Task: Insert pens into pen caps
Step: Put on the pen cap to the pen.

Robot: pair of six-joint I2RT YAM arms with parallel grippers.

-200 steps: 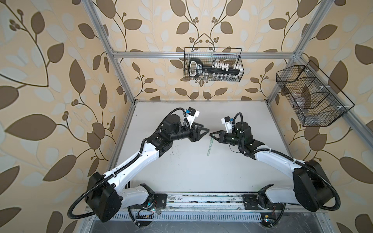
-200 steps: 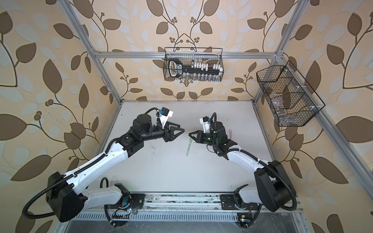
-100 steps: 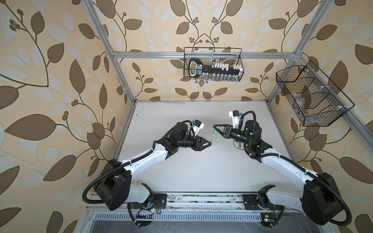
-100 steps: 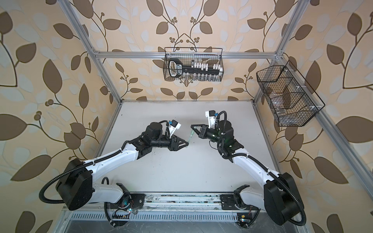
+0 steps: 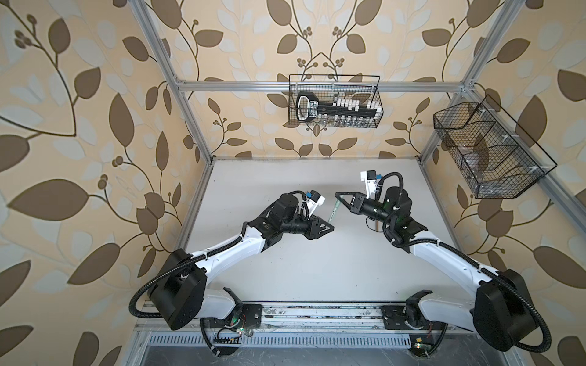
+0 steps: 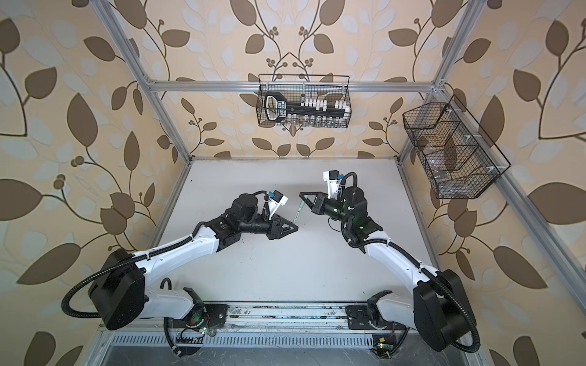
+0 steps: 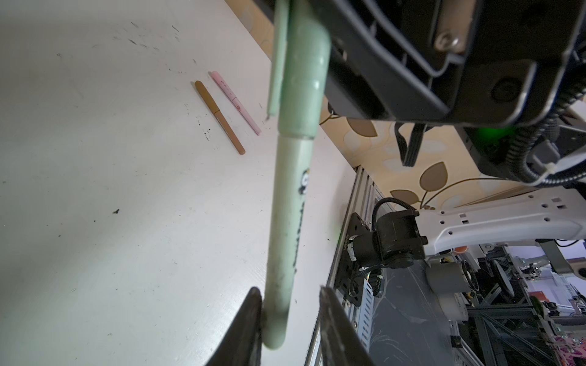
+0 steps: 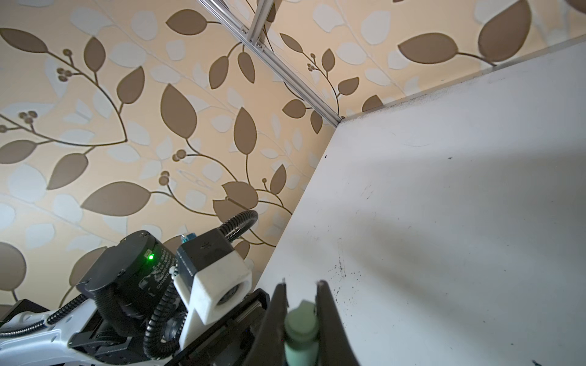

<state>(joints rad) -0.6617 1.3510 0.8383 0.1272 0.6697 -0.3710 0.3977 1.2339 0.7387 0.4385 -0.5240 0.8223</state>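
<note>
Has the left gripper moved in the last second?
Yes. In a top view the left gripper has shifted toward the base rail, away from the wall basket, its jaws now straddling the green pen.

the pale green pen looks matt plastic, the white table smooth but scuffed.

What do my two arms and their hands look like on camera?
The left arm and right arm have white link shells and black joint housings. Black ribbed cable loops at bases and wrists. The left hand and right hand are black, with tapering triangular fingers. A white camera housing sits on each wrist; a green light glows on a left arm joint.
</note>
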